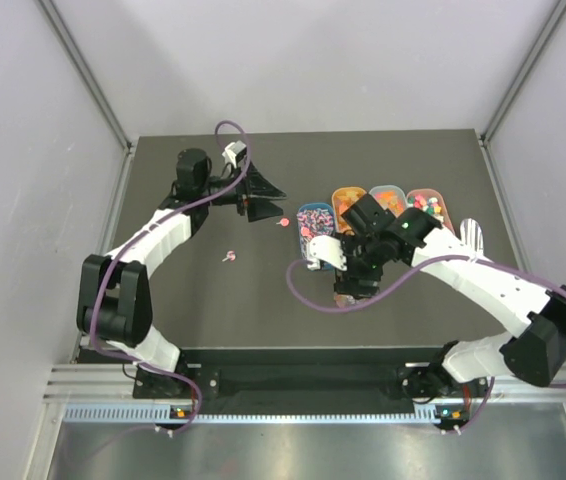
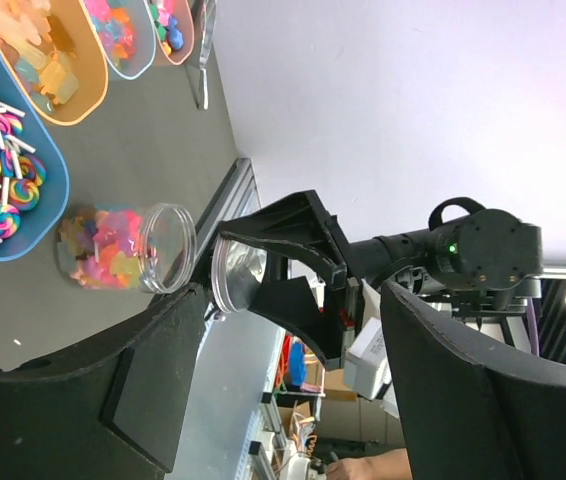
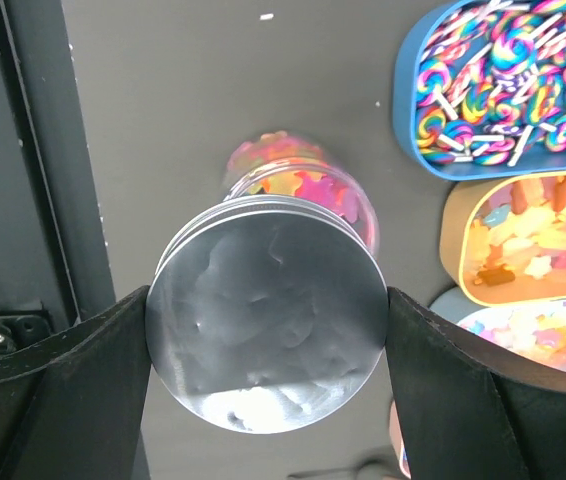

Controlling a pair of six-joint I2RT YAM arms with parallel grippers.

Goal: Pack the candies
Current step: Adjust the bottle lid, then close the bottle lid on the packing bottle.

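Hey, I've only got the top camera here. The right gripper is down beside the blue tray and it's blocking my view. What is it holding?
Observer: The right gripper is clamped on a round silver lid, with one finger on each edge.
Operator: Is that lid on the jar yet?
Observer: No. The left wrist view shows the clear jar with its mouth uncovered and the lid held just off it.
Operator: Anything in the jar?
Observer: Yes, candies in pink, orange and yellow fill most of it, stopping short of the mouth.
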